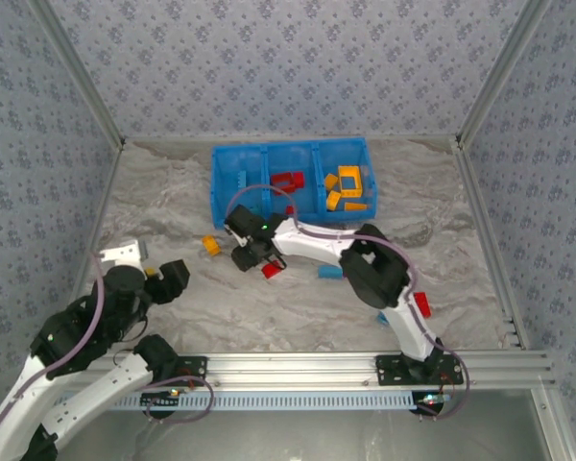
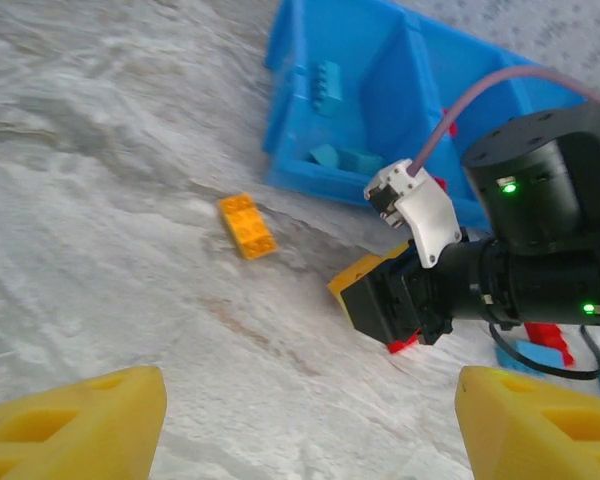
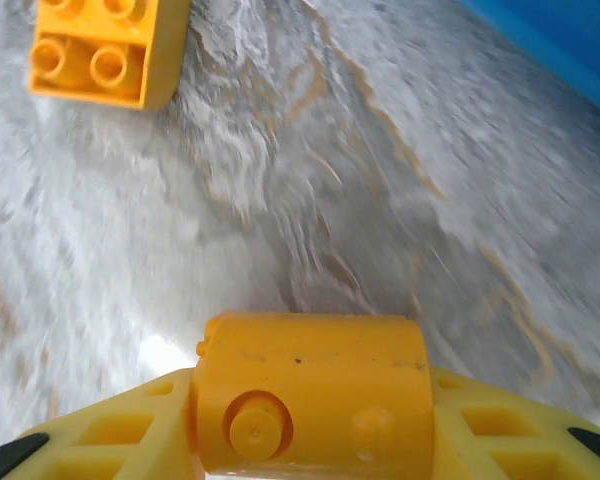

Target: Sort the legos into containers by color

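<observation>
1. Left arm: the left gripper (image 1: 168,279) hovers high over the bench (image 1: 154,192), well short of the bricks. In its wrist view the two yellow ribbed fingers (image 2: 70,420) stand wide apart with nothing between them.
2. Loose orange brick (image 1: 211,245): a studded rectangular block of smooth hard plastic, flat on the bench between the two grippers and left of the right one. Seen from the left wrist, its long axis runs slantwise, one end towards the bin.
3. Right gripper (image 1: 248,254): reached across to the bench just in front of the bin's left end. Its fingers (image 3: 130,435) press on both sides of a held orange brick (image 3: 315,385), whose length spans the gap from finger to finger. We cannot tell whether it is off the bench.
4. A red brick (image 1: 272,270) lies just beside these fingers, on the near side.
5. The blue bin (image 1: 214,182) is glossy and thin-walled, with three compartments. Blue pieces are in the left, red in the middle, orange (image 1: 346,187) in the right.
6. Deciding relation, in our judgement: the orange compartment lies farther back and to the right of the held brick, past the other two compartments. The carry must therefore go up, over the front wall and rightward.
7. Right of centre, a blue brick (image 1: 329,272) and another red brick (image 1: 421,304) remain unsorted on the pale, wrinkled, marbled bench cover.
</observation>
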Motion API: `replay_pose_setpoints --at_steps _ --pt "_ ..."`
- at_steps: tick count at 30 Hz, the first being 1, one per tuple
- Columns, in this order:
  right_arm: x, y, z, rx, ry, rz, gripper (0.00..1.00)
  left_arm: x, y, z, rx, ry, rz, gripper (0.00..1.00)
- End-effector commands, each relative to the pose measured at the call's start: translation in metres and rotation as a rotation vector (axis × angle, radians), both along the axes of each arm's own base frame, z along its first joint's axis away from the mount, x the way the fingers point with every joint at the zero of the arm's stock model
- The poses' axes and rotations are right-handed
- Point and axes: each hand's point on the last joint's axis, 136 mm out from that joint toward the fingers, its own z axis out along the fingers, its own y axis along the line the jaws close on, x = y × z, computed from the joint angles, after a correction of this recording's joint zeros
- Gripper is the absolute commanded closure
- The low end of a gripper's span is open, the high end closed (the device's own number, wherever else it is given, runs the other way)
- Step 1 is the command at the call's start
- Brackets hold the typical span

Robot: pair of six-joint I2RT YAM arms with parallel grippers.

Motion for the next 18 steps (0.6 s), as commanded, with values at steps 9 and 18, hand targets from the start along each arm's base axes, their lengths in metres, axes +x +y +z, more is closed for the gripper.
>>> replay_pose_setpoints --at_steps 9,18 --pt "0.023 -0.156 0.094 0.103 -0.103 -0.344 0.53 0.038 -0.155 0.025 -0.153 -0.021 -0.420 0.26" --pt "0.092 -0.262 0.074 0.018 -0.025 -0.618 0.56 0.038 -0.250 0.036 -0.019 -0.135 -0.532 0.26"
